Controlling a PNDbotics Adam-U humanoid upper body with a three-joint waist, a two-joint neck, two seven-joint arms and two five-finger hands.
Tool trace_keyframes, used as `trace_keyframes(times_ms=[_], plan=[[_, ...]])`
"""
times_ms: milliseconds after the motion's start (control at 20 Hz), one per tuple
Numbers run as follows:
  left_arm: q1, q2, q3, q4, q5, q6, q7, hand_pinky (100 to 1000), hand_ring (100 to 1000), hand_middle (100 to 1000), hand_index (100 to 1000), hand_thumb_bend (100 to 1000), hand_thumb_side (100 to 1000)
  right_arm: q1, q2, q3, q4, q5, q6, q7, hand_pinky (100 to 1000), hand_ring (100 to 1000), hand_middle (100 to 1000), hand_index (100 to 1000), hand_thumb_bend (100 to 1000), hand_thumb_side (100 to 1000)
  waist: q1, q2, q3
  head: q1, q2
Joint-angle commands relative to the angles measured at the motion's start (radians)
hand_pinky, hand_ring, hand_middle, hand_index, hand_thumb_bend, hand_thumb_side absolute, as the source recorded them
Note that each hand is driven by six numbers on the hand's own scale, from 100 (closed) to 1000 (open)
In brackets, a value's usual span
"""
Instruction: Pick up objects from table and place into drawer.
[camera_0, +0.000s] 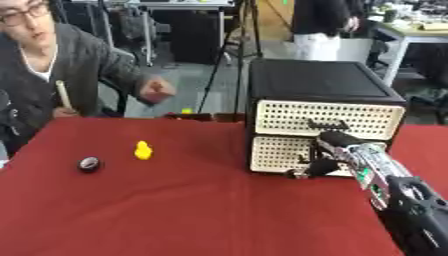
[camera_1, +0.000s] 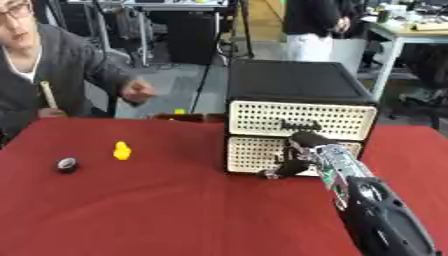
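Note:
A small yellow object (camera_0: 143, 150) and a round black object (camera_0: 89, 163) lie on the red table (camera_0: 175, 210) at the left. A black cabinet with two cream perforated drawers (camera_0: 324, 120) stands at the back right; both drawers look closed. My right hand (camera_0: 319, 162) reaches in from the lower right and sits against the front of the lower drawer (camera_0: 276, 154), fingers curled at its face. Whether they hold a handle is hidden. My left hand shows in neither view.
A person sits behind the table's far left edge with a raised fist and a stick in the other hand. A small dark item (camera_0: 188, 116) lies at the table's back edge. Desks and stands fill the room behind.

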Motion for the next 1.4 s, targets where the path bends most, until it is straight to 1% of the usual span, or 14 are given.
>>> trace_keyframes(times_ms=[50, 200, 300, 500, 700, 800, 1050, 1150, 1300, 1400], plan=[[-0.014, 0.016, 0.003, -0.017, 0.005, -0.002, -0.004, 525, 596, 635, 837, 100, 759, -0.022, -0.033, -0.013, 0.006, 0.013, 0.004, -0.004, 137, 100, 503, 589, 707, 716, 0.007, -0.010, 0.004, -0.001, -0.011], [-0.008, 0.016, 0.006, -0.018, 0.006, 0.000, -0.005, 524, 595, 635, 836, 100, 761, -0.010, -0.040, -0.010, 0.000, 0.008, -0.006, -0.003, 143, 100, 495, 592, 709, 714, 0.005, -0.012, 0.005, 0.002, -0.010], [-0.002, 0.020, 0.009, -0.020, 0.006, 0.001, -0.005, 523, 594, 634, 836, 100, 761, 0.006, -0.046, -0.003, -0.029, -0.009, -0.020, 0.000, 150, 100, 489, 590, 718, 715, 0.000, -0.014, 0.002, 0.003, -0.007], [0.017, 0.032, 0.014, -0.026, 0.006, 0.006, -0.006, 520, 592, 633, 835, 100, 766, 0.051, -0.064, 0.017, -0.125, -0.068, -0.065, -0.009, 176, 100, 479, 583, 767, 703, -0.014, -0.021, -0.010, 0.007, 0.000], [0.041, 0.044, 0.020, -0.031, 0.005, 0.010, -0.010, 518, 591, 632, 834, 100, 774, 0.113, -0.089, 0.026, -0.233, -0.134, -0.117, -0.062, 215, 100, 466, 573, 810, 713, -0.028, -0.027, -0.026, 0.010, 0.006], [0.054, 0.050, 0.024, -0.034, 0.004, 0.010, -0.012, 517, 590, 631, 834, 100, 776, 0.147, -0.104, 0.027, -0.289, -0.169, -0.129, -0.093, 229, 100, 460, 572, 832, 721, -0.033, -0.028, -0.032, 0.012, 0.007], [0.091, 0.064, 0.033, -0.042, 0.007, 0.005, -0.015, 514, 587, 630, 834, 100, 785, 0.238, -0.143, 0.028, -0.431, -0.256, -0.126, -0.154, 256, 114, 458, 578, 866, 735, -0.041, -0.032, -0.046, 0.022, 0.011], [0.108, 0.070, 0.035, -0.047, 0.010, -0.001, -0.019, 513, 586, 630, 834, 100, 787, 0.272, -0.155, 0.024, -0.490, -0.292, -0.118, -0.172, 267, 120, 459, 584, 860, 746, -0.043, -0.034, -0.050, 0.024, 0.012], [0.138, 0.076, 0.040, -0.058, 0.019, -0.013, -0.022, 510, 583, 627, 834, 100, 788, 0.325, -0.165, 0.017, -0.576, -0.345, -0.123, -0.198, 334, 174, 478, 607, 843, 769, -0.043, -0.035, -0.059, 0.031, 0.005], [0.161, 0.080, 0.042, -0.067, 0.026, -0.027, -0.028, 509, 582, 628, 833, 100, 791, 0.360, -0.175, 0.013, -0.635, -0.382, -0.117, -0.227, 379, 222, 493, 620, 830, 791, -0.043, -0.036, -0.063, 0.033, 0.005]])
